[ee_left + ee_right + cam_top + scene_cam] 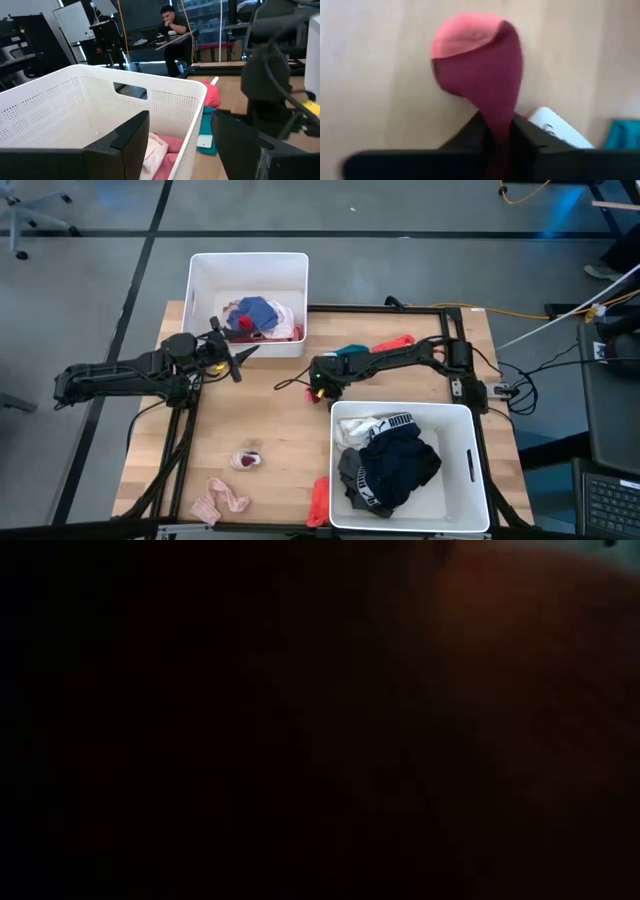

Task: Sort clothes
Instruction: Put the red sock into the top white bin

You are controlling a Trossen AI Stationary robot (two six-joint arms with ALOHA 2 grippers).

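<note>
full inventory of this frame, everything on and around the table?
Far bin: 1, white, far left edge; blue, red, pink and white clothes inside.
Near bin: 1, white, near right; black, grey and white clothes inside, one with lettered waistband.
Maroon sock: 1, maroon with pink toe, table centre, pinched in right gripper.
Teal garment: 1, beside right arm.
Red garment: 1, beside the teal one.
Small pink-maroon piece: 1, near left.
Pink garment: 1, near edge.
Red sock: 1, beside near bin.
Person: 1, seated in background.
Left gripper: open, by far bin.
Right gripper: shut on maroon sock.
</note>
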